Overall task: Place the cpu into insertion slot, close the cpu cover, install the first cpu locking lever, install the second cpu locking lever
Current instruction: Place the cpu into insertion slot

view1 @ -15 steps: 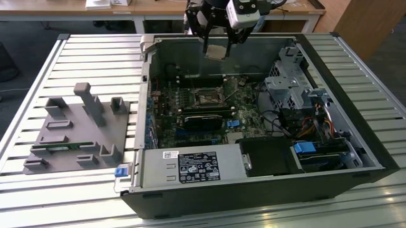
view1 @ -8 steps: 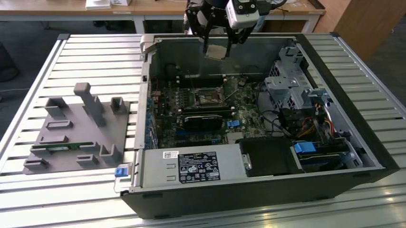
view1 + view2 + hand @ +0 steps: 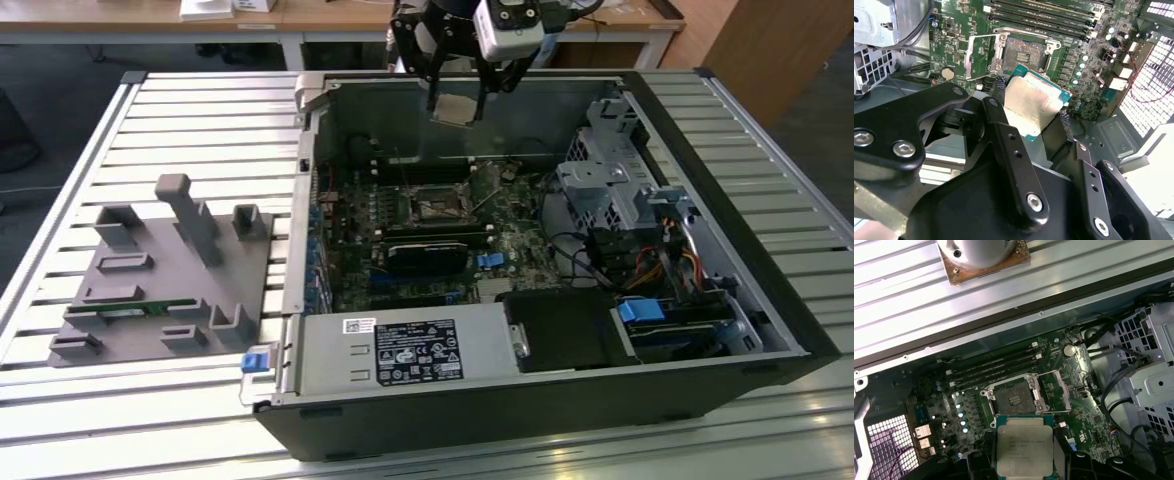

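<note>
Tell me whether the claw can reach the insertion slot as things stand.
Probably yes. The claw, shut on the cpu, hangs above the open case; the insertion slot lies bare, the cpu cover stands swung aside, and nothing sits between them.

cpu (image 3: 1024,445) silvery-beige w/ teal edge; board (image 3: 1086,412) green.

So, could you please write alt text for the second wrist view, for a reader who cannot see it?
The gripper holds the cpu, silvery top showing, by two opposite edges above a green motherboard. Past it lies the empty insertion slot, with the cpu cover swung open beside it.
</note>
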